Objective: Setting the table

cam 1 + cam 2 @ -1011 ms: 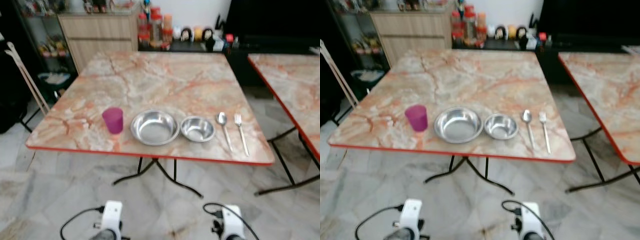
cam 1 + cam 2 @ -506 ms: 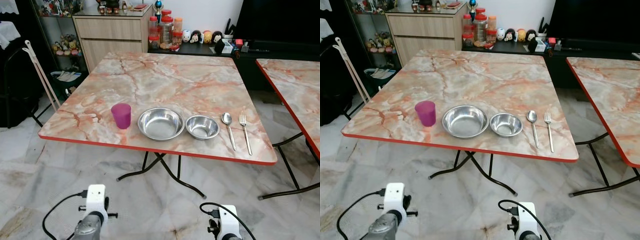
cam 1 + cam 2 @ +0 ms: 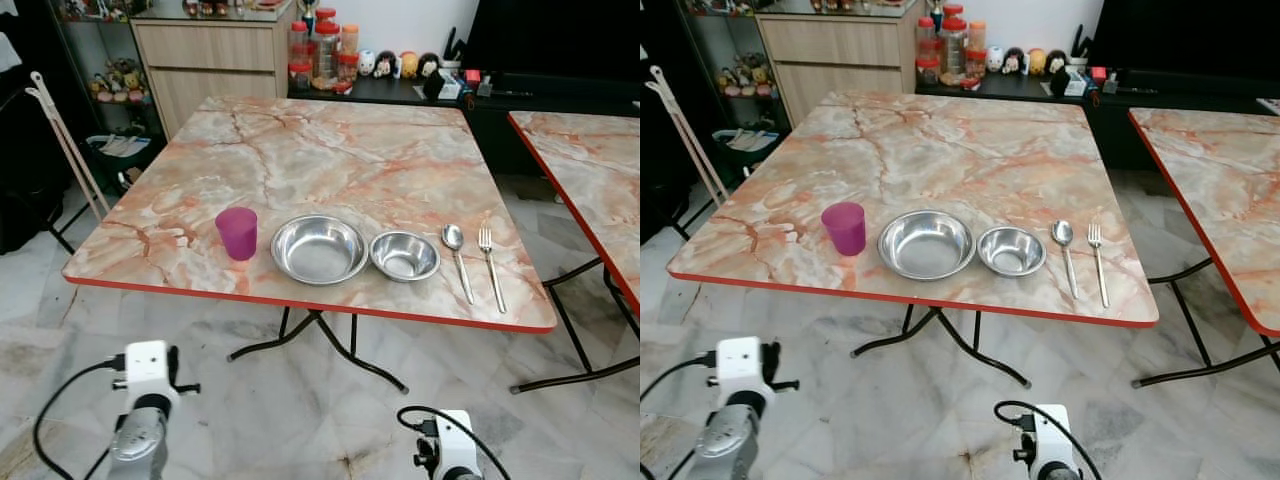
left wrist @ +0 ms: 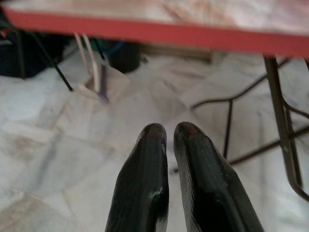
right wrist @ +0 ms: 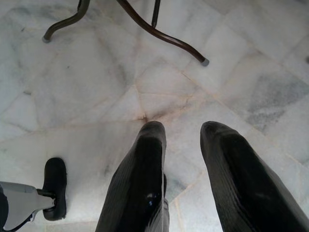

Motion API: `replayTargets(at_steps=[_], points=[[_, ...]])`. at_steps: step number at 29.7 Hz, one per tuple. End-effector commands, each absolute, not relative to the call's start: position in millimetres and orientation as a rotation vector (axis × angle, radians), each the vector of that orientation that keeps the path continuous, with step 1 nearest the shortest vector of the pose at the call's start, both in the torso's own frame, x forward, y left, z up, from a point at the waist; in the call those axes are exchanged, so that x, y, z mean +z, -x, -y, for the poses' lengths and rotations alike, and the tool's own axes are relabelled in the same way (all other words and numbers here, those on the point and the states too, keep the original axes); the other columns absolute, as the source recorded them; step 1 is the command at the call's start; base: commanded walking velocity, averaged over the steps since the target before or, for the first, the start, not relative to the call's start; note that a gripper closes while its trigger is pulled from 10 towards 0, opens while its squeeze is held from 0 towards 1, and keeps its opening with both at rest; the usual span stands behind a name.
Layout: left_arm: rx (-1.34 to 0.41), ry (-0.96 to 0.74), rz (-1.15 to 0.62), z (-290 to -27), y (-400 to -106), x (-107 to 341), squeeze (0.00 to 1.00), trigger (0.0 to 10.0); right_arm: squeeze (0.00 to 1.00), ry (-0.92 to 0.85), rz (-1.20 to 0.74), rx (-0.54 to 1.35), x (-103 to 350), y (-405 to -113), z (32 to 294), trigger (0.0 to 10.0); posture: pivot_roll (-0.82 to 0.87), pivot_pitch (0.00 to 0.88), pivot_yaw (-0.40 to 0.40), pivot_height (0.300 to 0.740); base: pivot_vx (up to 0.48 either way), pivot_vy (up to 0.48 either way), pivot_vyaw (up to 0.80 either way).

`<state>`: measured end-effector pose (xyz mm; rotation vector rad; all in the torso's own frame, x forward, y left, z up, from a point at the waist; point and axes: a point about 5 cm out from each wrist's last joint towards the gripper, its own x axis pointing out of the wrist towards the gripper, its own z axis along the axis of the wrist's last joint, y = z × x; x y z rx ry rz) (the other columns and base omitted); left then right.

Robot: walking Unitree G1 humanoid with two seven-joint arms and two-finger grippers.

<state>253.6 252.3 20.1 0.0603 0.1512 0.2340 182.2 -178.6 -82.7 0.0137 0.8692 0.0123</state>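
Fork (image 3: 490,265) just inside table (image 3: 300,150) edge.

We saw white boxy wrist modules on silver arms, black cables looping off each. Left claw (image 4: 169,140) and right claw (image 5: 183,137) each had two glossy black, rounded fingers with faintly ribbed inner faces.

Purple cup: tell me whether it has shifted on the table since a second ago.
No. The purple cup stands just left of the large steel bowl, near the table's front edge, as before; only the camera has moved.
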Motion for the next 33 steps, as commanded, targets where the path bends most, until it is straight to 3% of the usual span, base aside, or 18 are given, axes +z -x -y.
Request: replayTargets(at_steps=[1, 4, 5, 6, 7, 8, 19, 31, 33], points=[[0.237, -0.063, -0.121, -255.8, -253.6, 26.9, 0.0, 10.0, 0.0, -0.007, -0.866, 0.017, -81.9, -183.5, 179.5, 10.0, 0.05, 0.0, -0.046, 0.74, 0.0, 0.0, 0.0], [0.212, -0.113, -0.086, -255.5, -252.6, 38.3, 0.0, 10.0, 0.0, -0.004, -0.862, 0.019, -81.1, -185.2, 179.7, 10.0, 0.04, 0.0, -0.039, 0.74, 0.0, 0.0, 0.0], [0.207, -0.119, -0.079, -255.2, -252.4, 40.3, 0.44, 10.0, 0.0, -0.004, -0.861, 0.018, -80.9, -185.5, 180.0, 10.0, 0.04, 0.0, -0.039, 0.74, 0.0, 0.0, 0.0], [0.197, -0.128, -0.071, -254.6, -252.8, 42.5, 0.44, 10.0, 0.0, -0.004, -0.861, 0.017, -80.8, -185.7, 180.4, 10.0, 0.04, 0.0, -0.038, 0.74, 0.0, 0.0, 0.0], [0.186, -0.136, -0.059, -253.6, -253.5, 46.2, 0.85, 10.0, 0.0, -0.004, -0.86, 0.016, -80.8, -185.7, 180.6, 10.0, 0.04, 0.0, -0.038, 0.74, 0.0, 0.0, 0.0], [0.187, -0.134, -0.044, -253.0, -255.2, 50.2, 1.0, 10.0, 0.0, -0.003, -0.86, 0.016, -80.8, -185.7, 180.8, 10.0, 0.04, 0.0, -0.038, 0.74, 0.0, 0.0, 0.0], [0.067, 0.024, 0.111, -217.7, -288.5, 101.3, 1.0, 10.0, 0.0, -0.003, -0.864, 0.025, -81.6, -184.7, 177.6, 10.0, 0.03, 0.0, -0.028, 0.74, 0.0, 0.0, 0.0], [-0.007, 0.173, 0.083, -193.7, -303.1, 109.1, 1.0, 10.0, 0.0, -0.01, -0.865, 0.014, -82.1, -183.7, 177.2, 10.0, 0.03, 0.0, -0.024, 0.74, 0.0, 0.0, 0.0], [-0.078, 0.219, 0.062, -171.2, -310.9, 107.4, 1.0, 10.0, 0.0, -0.012, -0.863, 0.012, -81.8, -184.5, 177.0, 10.0, 0.03, 0.0, -0.028, 0.74, 0.0, 0.0, 0.0]])
